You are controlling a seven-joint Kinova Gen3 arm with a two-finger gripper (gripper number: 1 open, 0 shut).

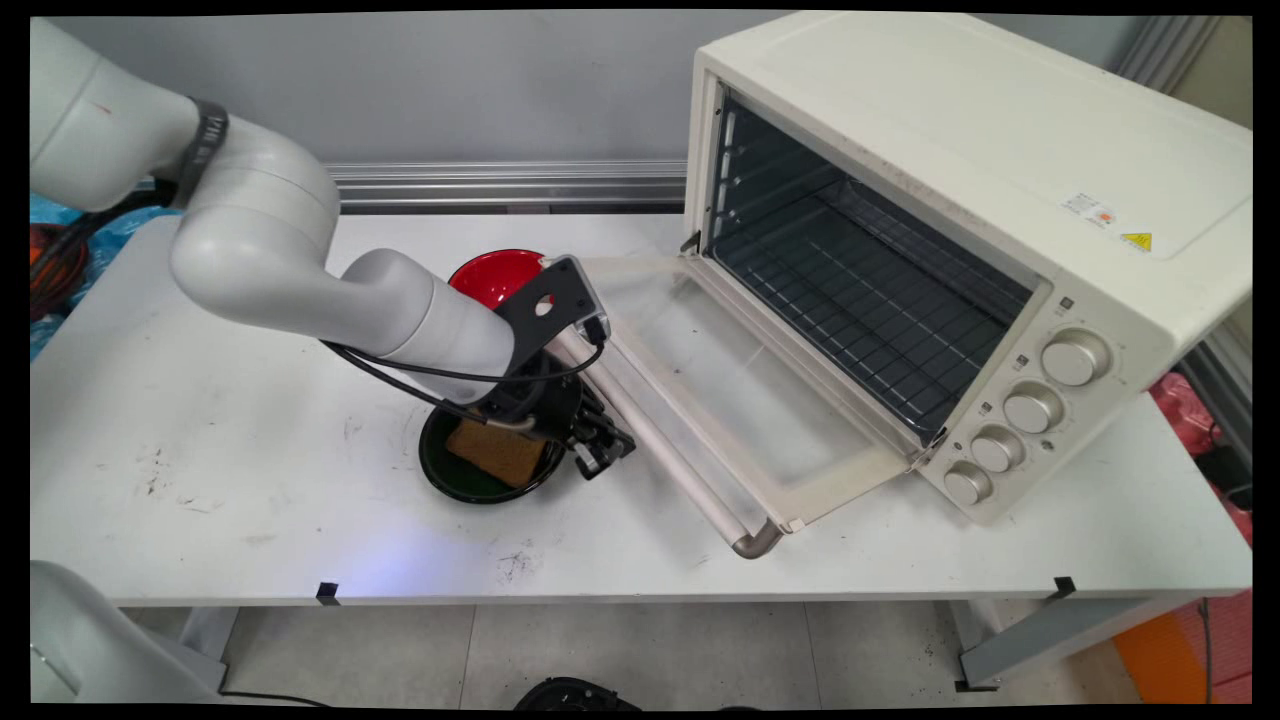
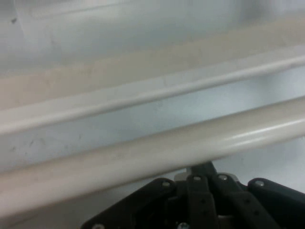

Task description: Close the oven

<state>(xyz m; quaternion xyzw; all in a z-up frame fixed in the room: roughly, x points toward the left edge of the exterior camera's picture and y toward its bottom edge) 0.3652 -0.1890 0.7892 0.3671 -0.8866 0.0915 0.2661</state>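
right up close in my hand view is the oven door's handle bar (image 2: 157, 152) — a long cream tube that runs across the whole picture, just above the gripper's (image 2: 202, 174) black linkage. the fingers sit folded close together at the bottom of that view, with nothing between them that i can see, so i call them closed and empty. the tips are tucked right under the bar, and i cannot tell if they touch it.

from above, the gripper (image 1: 600, 450) hangs low over the white table (image 1: 200, 420), just beside the middle of the handle bar (image 1: 660, 450). the toaster oven (image 1: 960, 200) is cream, and it sits on the right side of the table. its glass door (image 1: 740, 390) is folded all the way down and lies flat, pointing toward the arm. inside i see a dark wire rack (image 1: 860, 290). four round knobs (image 1: 1030, 408) run down the front, right of the opening.

just left of the gripper is a dark green bowl (image 1: 470, 485) with a brown slice of toast (image 1: 497, 450) in it — the arm's wrist covers part of the bowl. behind the wrist a red bowl (image 1: 495, 275) peeks out, farther back on the table.
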